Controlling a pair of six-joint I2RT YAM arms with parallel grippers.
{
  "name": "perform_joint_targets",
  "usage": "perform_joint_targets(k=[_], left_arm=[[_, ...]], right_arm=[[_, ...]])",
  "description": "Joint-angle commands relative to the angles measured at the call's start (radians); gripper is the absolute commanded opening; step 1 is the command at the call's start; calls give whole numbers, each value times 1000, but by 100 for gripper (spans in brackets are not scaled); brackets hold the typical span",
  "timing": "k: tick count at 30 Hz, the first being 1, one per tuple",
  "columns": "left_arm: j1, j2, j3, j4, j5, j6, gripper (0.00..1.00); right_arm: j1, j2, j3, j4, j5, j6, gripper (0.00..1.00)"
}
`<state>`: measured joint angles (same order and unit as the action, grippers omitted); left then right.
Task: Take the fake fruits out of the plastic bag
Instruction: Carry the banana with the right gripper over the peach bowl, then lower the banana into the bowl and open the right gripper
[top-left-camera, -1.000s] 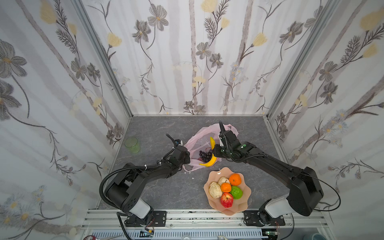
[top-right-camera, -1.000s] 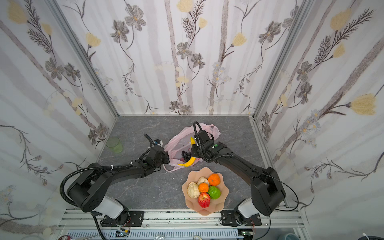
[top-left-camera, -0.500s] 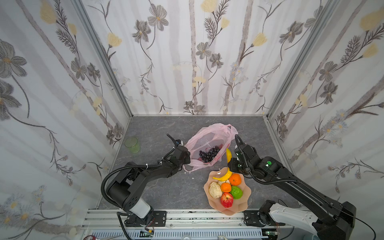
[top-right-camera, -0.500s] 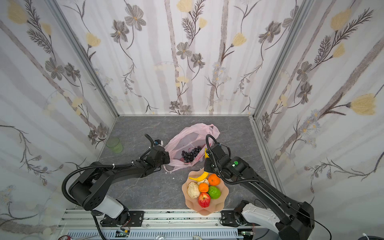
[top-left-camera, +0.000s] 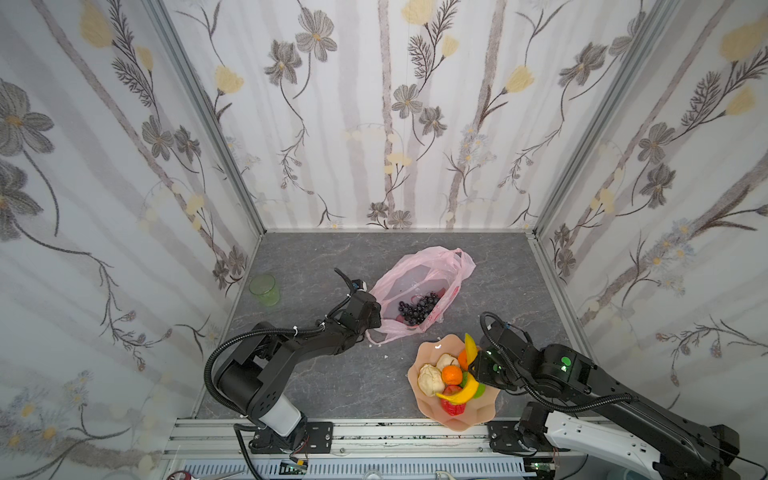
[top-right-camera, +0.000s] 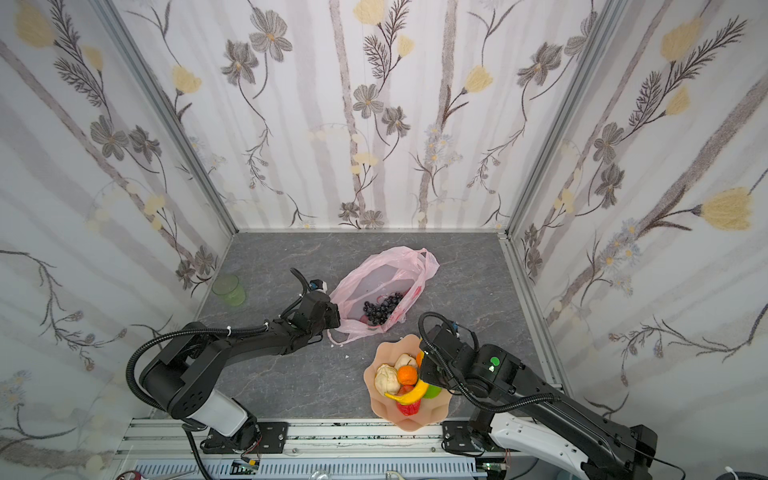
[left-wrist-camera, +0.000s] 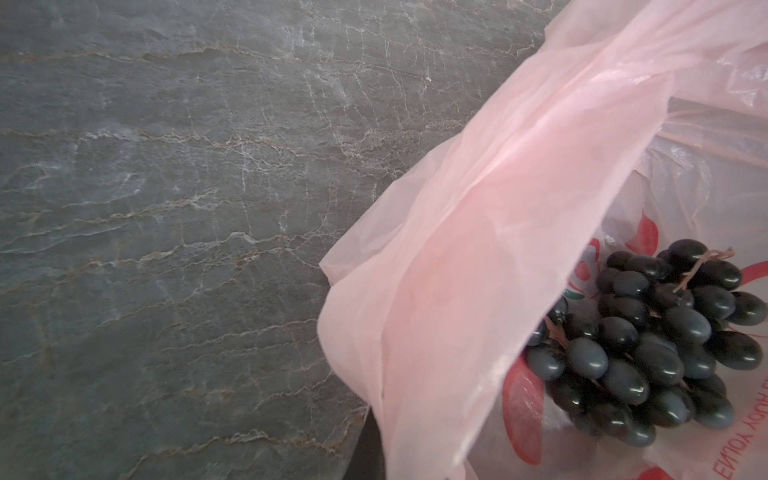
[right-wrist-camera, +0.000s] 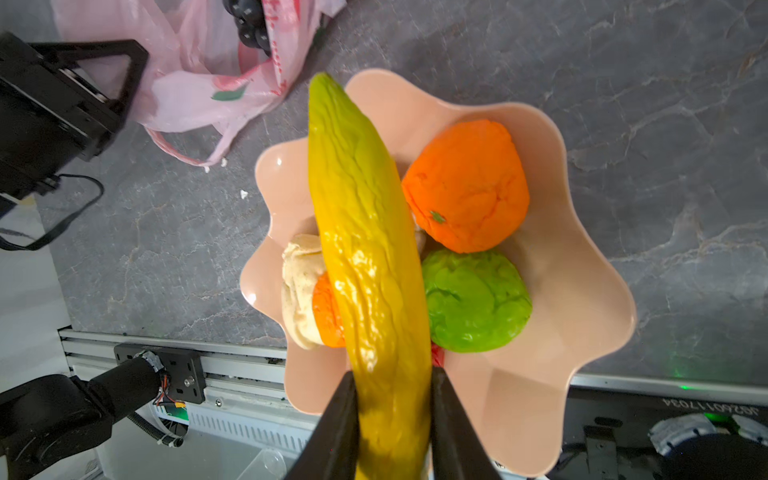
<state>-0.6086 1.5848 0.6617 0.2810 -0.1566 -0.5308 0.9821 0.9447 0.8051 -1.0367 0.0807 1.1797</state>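
– Banana has swung from bag to over plate; right gripper clamps its middle.
– Left gripper pinches bag rim, grapes inside. We risk banana rolling off our fruit pile on release.

Your desk is dark grey with a stone pattern, veined in white and rust. The plastic bag is translucent pink, printed with red-and-white fruit, a green leaf and red lettering. The grape bunch is glossy purple-black on brown stems. Your banana is yellow, shading to green at one tip. The larger orange and the smaller orange are bright orange, the bumpy fruit lime green, the pear beige, the apple red. The plate is peach, the cup translucent green. The walls are white with grey stripes, grey flowers and pale yellow buds. Your left arm and right arm are black with white bases.
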Motion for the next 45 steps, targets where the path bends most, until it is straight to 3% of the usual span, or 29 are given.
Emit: perform_joint_targets(k=[1,21,45], left_arm=[[2,4,8,7,0,-11,8],[6,14,10,7,7,-11,8],[10,4,7,7,9,-9,8]], right_arm=[[27,-28,-31,-35,-12,123,27],[82,-136,-162,-108,31,332,26],[118,-81,-208,-32,68,399,29]])
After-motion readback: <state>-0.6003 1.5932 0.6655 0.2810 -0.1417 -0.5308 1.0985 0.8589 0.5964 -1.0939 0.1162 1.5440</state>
